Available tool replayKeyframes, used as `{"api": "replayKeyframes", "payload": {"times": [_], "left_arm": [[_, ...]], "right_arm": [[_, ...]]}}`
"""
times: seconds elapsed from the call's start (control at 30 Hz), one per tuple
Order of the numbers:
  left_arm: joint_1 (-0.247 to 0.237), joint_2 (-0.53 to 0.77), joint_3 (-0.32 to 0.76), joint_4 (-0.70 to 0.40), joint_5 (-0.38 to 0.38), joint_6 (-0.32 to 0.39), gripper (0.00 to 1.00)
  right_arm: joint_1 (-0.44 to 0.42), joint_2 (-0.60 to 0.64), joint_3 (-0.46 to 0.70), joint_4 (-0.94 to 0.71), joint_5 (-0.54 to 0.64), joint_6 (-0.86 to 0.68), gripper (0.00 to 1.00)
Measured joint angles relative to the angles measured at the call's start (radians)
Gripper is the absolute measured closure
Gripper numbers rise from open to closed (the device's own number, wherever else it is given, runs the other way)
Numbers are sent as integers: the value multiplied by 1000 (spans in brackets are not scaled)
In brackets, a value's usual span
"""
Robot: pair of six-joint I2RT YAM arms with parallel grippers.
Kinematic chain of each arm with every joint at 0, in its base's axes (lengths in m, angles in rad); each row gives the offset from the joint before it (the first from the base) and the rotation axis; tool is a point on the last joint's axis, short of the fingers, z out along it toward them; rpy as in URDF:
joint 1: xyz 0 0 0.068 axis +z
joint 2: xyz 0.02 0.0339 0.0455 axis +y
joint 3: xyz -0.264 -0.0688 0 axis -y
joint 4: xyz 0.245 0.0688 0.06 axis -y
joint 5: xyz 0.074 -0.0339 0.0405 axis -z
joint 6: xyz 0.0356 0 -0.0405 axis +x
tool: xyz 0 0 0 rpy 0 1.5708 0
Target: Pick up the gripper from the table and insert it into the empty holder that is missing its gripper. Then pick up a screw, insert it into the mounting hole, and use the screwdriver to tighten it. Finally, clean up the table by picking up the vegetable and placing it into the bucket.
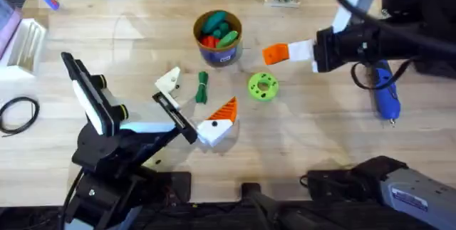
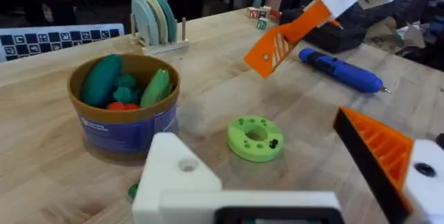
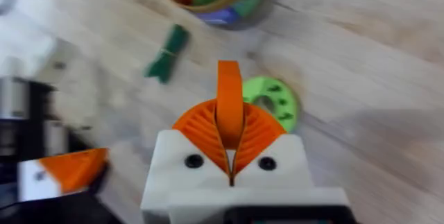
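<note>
— What do the right arm's fingers hold?
— The right gripper [image 3: 229,137] has its orange pads pinched on the gripper [image 3: 229,99], the orange wedge standing upright between them and pointing toward the green disc [image 3: 272,101]. From overhead, that wedge [image 1: 275,53] hangs just up and right of the disc [image 1: 263,86].
— And the left arm?
— The left gripper [image 1: 191,103] sits left of the disc, fingers spread wide. One jaw is the holder [image 1: 169,80], plain white; the other white jaw [image 1: 216,129] carries an orange wedge [image 1: 225,110].
— Where's the open room?
— Bare wooden table [image 1: 306,141] runs below and right of the disc. The vegetable [image 1: 202,87] lies between the left fingers. The bucket [image 1: 218,39] stands just up and left of the disc; the screwdriver [image 1: 385,92] lies well right of it. A dish rack [image 2: 157,21] stands beyond the bucket.
</note>
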Motion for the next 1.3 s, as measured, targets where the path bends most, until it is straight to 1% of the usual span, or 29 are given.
{"api": "replayKeyframes", "payload": {"times": [0.2, 0.33, 0.47, 0.6, 0.8, 1.0, 1.13, 1.3], "left_arm": [[0, 0, 0, 0, 0, 0, 15], [0, 0, 0, 0, 0, 0, 15], [0, 0, 0, 0, 0, 0, 15], [0, 0, 0, 0, 0, 0, 15], [-4, 0, 0, 0, 4, 0, 16], [-4, 0, 0, 1, 7, 0, 15], [-4, 0, 0, 1, 55, 0, 15], [-4, 0, 0, 0, 115, 0, 15]], "right_arm": [[2, 54, -1, 38, -281, 99, 991], [29, 115, -19, 48, -449, 144, 991], [69, 200, -35, 60, -596, 187, 991], [107, 263, -37, 101, -713, 230, 991], [134, 310, -38, 138, -782, 258, 992], [139, 319, -41, 355, -813, 341, 992], [139, 360, -41, 412, -824, 411, 992], [139, 445, -41, 462, -874, 451, 992]]}}
